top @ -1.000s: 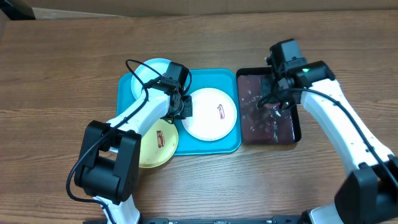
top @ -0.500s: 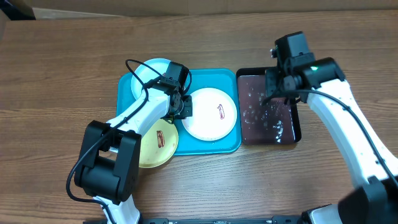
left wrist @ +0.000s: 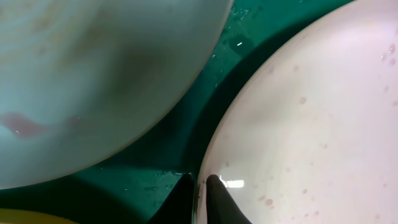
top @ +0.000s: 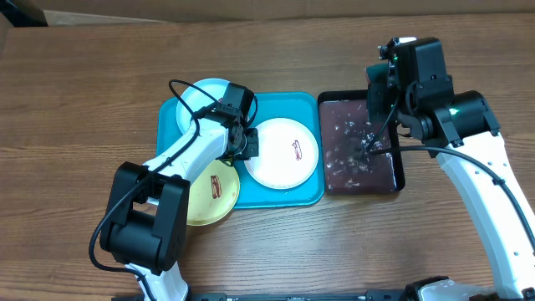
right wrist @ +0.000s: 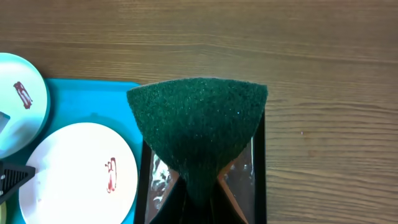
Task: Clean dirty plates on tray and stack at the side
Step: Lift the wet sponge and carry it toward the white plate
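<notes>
Overhead, my left arm [top: 184,159] comes up from its base at 7 o'clock and reaches toward 1 o'clock. Its forearm crosses the yellow-green plate [top: 209,201], and the wrist sits low between the light cyan plate [top: 201,96] and the white plate [top: 288,155]. The left gripper [top: 247,144] is clenched on the white plate's rim at its 9 o'clock edge. On the left wrist camera, the dark fingertips [left wrist: 221,202] sit one on each side of that rim.

All three plates are on the turquoise tray [top: 284,104]. The cyan one is in the 10 o'clock corner. The yellow-green one is at 7 o'clock and hangs out over the tray's rim. The white one is right of centre, close to the rim at 3 o'clock. Only a narrow strip of tray floor separates the cyan and white rims.

A black tray [top: 402,167] lies just beside the turquoise tray at 3 o'clock, its dark wet floor flecked with white. The wooden table [top: 84,100] shows widest at 9 o'clock.

My right arm [top: 476,176] rises from 5 o'clock and bends over the black tray's 1 o'clock corner. The right gripper [right wrist: 199,205] is grasping a green scouring pad [right wrist: 199,124], which fans out above the tray.
</notes>
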